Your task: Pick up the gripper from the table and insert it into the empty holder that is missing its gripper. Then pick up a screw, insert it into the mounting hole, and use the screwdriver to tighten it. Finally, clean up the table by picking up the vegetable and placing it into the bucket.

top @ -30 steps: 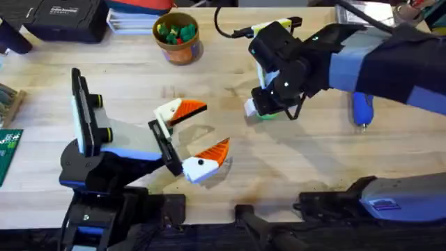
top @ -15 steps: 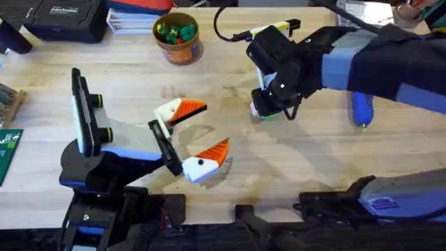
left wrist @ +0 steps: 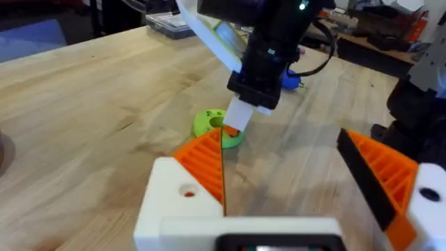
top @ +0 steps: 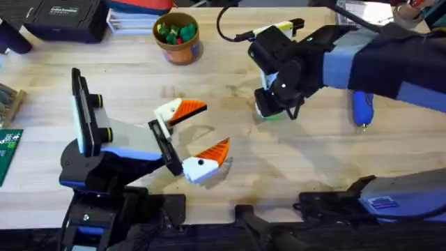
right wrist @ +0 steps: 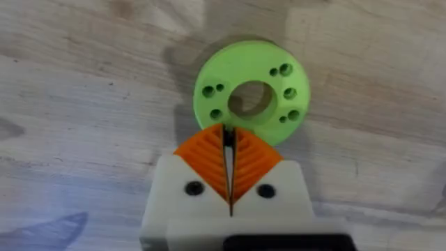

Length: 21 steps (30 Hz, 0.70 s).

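My right gripper [top: 269,111] [right wrist: 228,132] points down at the table's far middle. Its orange pads are shut together just over a lime-green disc [top: 273,116] [right wrist: 244,61] with holes. A thin dark sliver shows between the pad tips; I cannot tell what it is. My left gripper [top: 216,125] [left wrist: 281,136] rests open nearer the front, facing the disc [left wrist: 208,123] and the right gripper [left wrist: 235,125]. The blue screwdriver [top: 362,108] lies to the right. The yellow-orange bucket [top: 178,49] at the back holds small green toy pieces. The loose gripper and the holder are out of view.
A black case [top: 63,17] and stacked papers [top: 132,19] line the back left. A green circuit board [top: 7,153] lies at the left edge. A black cable [top: 224,28] loops at the back behind the right arm.
The right gripper has shifted slightly to the right and settled over the lime-green disc. The left arm has not moved.
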Each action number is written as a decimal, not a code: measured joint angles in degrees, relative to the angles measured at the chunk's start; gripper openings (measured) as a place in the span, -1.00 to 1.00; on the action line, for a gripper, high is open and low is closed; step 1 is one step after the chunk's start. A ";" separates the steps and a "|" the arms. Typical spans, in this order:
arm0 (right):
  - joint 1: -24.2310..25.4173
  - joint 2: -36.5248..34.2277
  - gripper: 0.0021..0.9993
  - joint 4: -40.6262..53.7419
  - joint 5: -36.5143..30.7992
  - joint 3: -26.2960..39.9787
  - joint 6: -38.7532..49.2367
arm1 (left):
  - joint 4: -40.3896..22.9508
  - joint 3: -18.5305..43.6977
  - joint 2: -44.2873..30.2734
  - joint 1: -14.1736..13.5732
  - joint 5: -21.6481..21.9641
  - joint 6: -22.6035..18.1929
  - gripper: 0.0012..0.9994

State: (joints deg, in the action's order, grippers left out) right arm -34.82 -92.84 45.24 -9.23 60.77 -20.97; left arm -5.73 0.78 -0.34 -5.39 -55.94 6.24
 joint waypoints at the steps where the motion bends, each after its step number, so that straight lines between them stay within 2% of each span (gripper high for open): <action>1: 0.33 0.00 -0.99 0.44 0.00 0.12 0.00 | 0.00 0.00 0.00 0.00 0.00 0.00 0.97; 11: 1.24 6.25 -0.99 5.93 0.51 7.02 0.70 | 0.00 0.00 -0.02 0.00 0.00 -0.02 0.97; 15: 1.21 8.64 -0.99 7.37 3.01 10.59 1.30 | 0.00 0.00 0.00 0.00 0.00 0.00 0.97; 18: 0.83 8.49 -0.99 8.97 6.01 14.66 1.54 | 0.01 0.00 -0.02 0.00 0.00 0.00 0.97; 21: -0.21 6.89 -0.99 12.64 8.79 21.43 2.26 | 0.01 0.00 -0.02 0.00 0.00 0.00 0.97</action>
State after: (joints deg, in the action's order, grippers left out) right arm -35.03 -85.95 57.88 -0.44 82.20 -18.71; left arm -5.72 0.78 -0.36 -5.39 -55.94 6.24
